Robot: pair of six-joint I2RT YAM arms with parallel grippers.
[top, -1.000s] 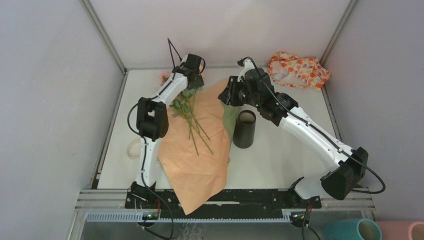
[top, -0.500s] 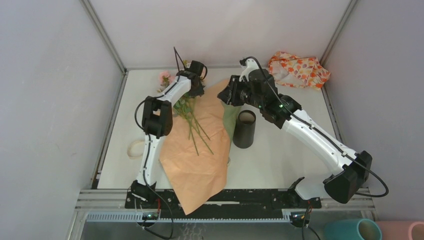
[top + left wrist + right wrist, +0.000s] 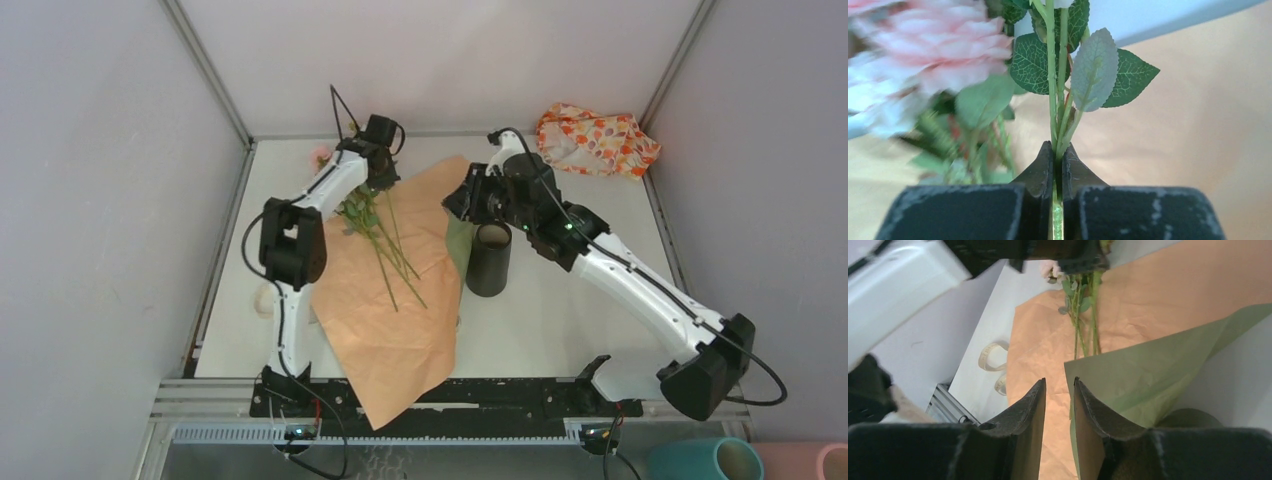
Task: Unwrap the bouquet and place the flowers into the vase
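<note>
Holding: my left gripper (image 3: 1058, 150) is closed tight on the thin green stems (image 3: 1052, 100) of a rose, just under the leaves. A pink bloom (image 3: 933, 45) shows blurred at the left, and I cannot tell if it belongs to these stems.
Other hand: my right gripper (image 3: 1059, 385) has its jaws a little apart and I see nothing pinched between them. It hangs at the edge of the sage-green paper (image 3: 1148, 375), just beside the black vase (image 3: 489, 262).
Bouquet: unwrapped. The other flowers lie on the orange-brown paper (image 3: 390, 320), which spreads from the far left part of the table (image 3: 580, 320) over its near edge.
Vase: upright at the middle of the table, touching the right edge of the paper.
Long axis: the stems run from the blooms by the far left corner toward the near edge.
Direction: from my left hand the vase lies to the right and nearer to the near edge.
Nearer arm: the right one, but the left one has the flower.
Next move, as I judge: lift, turn the stems upright with the cut ends down, then carry them right to the vase mouth.
</note>
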